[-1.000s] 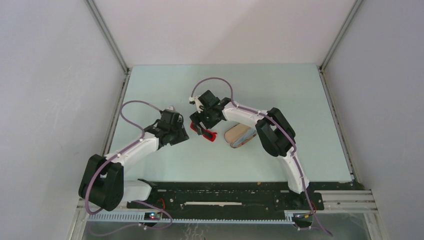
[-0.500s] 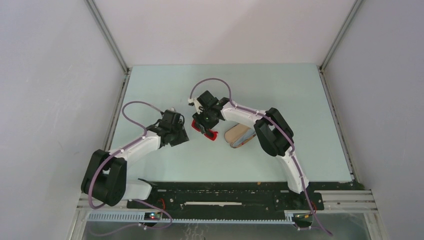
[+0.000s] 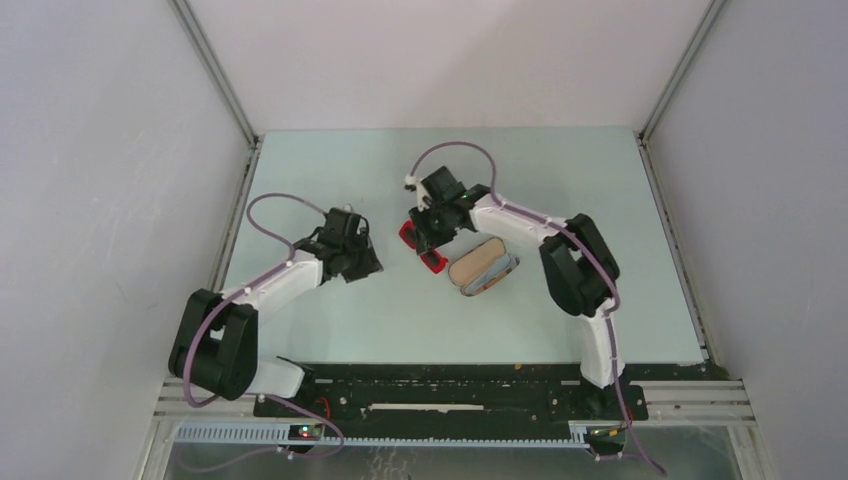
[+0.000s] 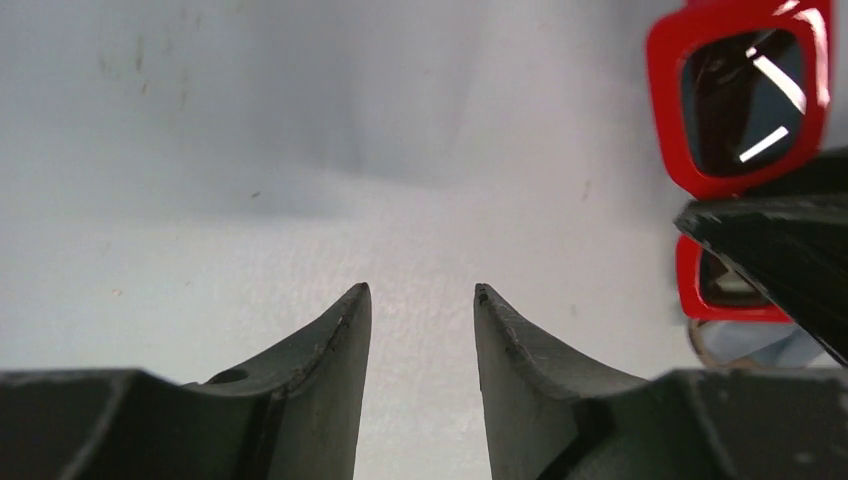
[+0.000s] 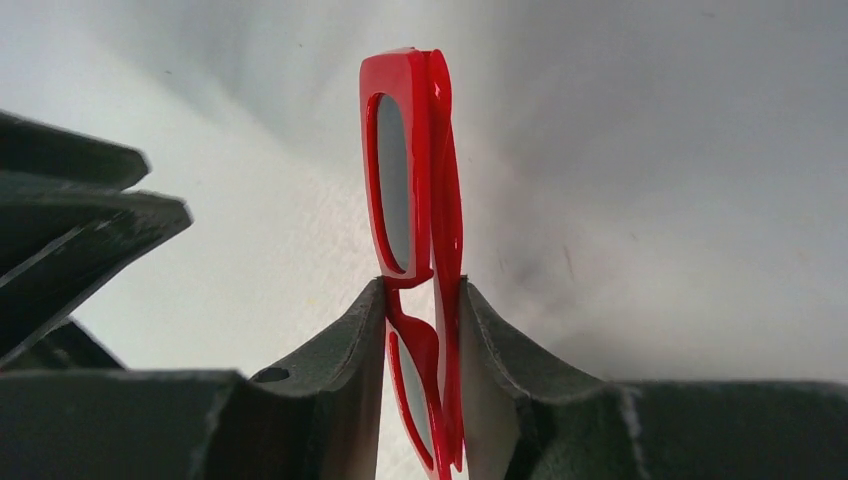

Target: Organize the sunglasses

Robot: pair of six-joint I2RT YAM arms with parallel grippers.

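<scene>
Status entry, left to right.

Left gripper [image 4: 420, 290]: jaws partly spread, nothing between them. It hangs over bare table, and the sunglasses [image 4: 740, 100] show off to the right of its fingertips, well clear of the gap.

Right gripper [image 5: 422, 285]: jaws pinched on the sunglasses [image 5: 410, 170] at the bridge, one pad on the front of the red frame and the other against the folded arms. One lens stands out beyond the fingertips and the other sits back between the fingers. The frame looks square in the grip. I cannot tell whether it touches the table.

Case [image 3: 482, 268]: brown and oblong, lying on the table just to the right of the right jaws and apart from them. A pale blue edge shows along its right side. I cannot tell whether it is open.

Progress, my judgement: the arms are folded and the pair is in hand, so the pickup is done. What is left is getting the pair into the case and closing it. About midway.

Surface: table [image 3: 560, 180] is pale green, matte and flat, with a few faint specks in the left wrist view.

Room: plain white panels on three sides, with metal struts in the far corners.
</scene>
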